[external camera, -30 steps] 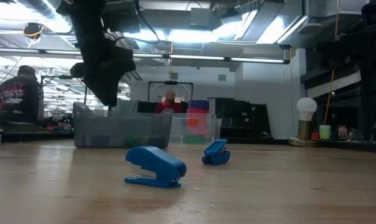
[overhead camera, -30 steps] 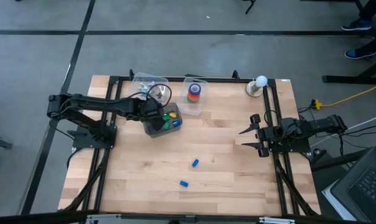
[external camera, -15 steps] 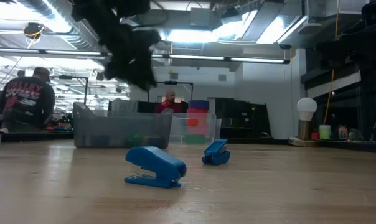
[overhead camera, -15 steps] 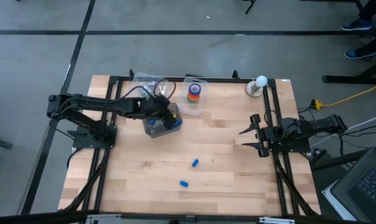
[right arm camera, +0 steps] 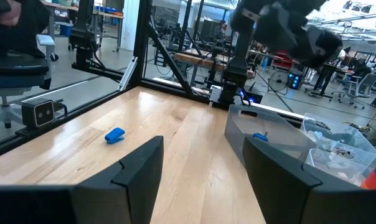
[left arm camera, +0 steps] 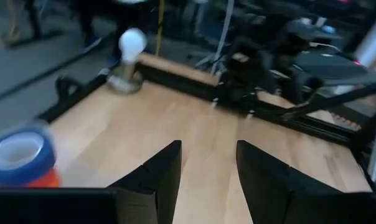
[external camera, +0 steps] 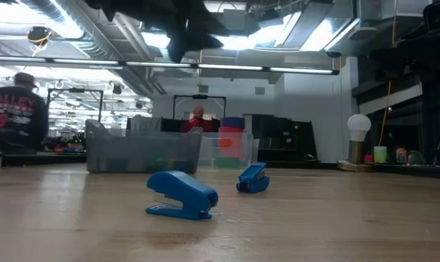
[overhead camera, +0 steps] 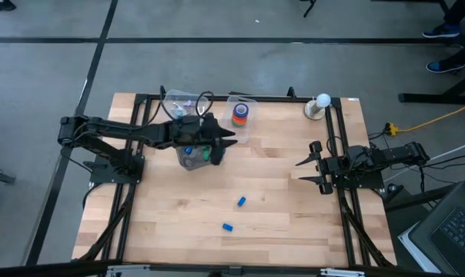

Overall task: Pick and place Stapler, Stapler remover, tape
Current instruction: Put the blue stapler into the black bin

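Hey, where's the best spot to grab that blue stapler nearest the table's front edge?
Probably from straight above, fingers across the narrow sides of the blue stapler at mid-body. It lies flat on its base with its rounded top up, so the long flanks seem the easiest faces to pinch.

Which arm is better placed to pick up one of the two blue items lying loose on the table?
Probably the left. The left gripper is open and raised beside the grey bin, pointing over the table, with the nearer blue item in front of it. The right gripper waits open at the table's right edge.
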You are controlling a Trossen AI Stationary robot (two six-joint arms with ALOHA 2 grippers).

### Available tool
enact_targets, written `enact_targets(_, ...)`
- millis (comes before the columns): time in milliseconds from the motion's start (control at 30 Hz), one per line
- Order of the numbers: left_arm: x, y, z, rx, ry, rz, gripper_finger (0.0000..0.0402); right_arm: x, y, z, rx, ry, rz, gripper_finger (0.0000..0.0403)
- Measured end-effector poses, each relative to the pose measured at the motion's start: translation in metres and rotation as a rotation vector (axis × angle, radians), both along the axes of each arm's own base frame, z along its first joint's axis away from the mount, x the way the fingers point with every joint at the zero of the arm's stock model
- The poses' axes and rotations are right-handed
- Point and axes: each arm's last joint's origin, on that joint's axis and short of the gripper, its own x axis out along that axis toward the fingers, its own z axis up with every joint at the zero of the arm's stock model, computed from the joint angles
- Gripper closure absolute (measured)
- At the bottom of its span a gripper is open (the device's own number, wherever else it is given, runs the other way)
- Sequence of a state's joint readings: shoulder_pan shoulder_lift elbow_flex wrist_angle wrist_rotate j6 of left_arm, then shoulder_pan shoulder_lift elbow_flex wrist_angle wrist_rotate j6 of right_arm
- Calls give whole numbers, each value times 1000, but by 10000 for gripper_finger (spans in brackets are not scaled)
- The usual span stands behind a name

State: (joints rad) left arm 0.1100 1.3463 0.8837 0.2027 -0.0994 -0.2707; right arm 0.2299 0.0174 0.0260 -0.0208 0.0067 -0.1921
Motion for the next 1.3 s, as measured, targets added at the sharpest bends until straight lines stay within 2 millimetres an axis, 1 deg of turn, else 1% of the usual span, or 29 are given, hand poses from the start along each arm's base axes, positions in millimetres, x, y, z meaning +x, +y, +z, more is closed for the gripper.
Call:
enact_targets(167,2,-17,3,125,-12,-85,252,0,0,0,0,0,0,178)
enact_targets(300,3,-29,3,185,-4,-139,253,0,0,0,0,0,0,178)
enact_targets(567,2,-46,1,231,18,-230,251,0,0,0,0,0,0,178)
enact_targets(733,3,-56,-11,223,102,-299,253,0,0,0,0,0,0,178)
enact_targets(800,8,-61,-17,220,104,-327,251,0,0,0,0,0,0,178)
enact_targets(1000,25,-72,-44,207,224,-374,249,0,0,0,0,0,0,178)
enact_targets(1067,35,-75,-47,234,252,-411,249,0,0,0,0,0,0,178)
enact_targets(1200,53,-79,-52,253,361,-506,249,0,0,0,0,0,0,178)
enact_targets(1300,68,-78,-54,195,471,-486,249,0,0,0,0,0,0,178)
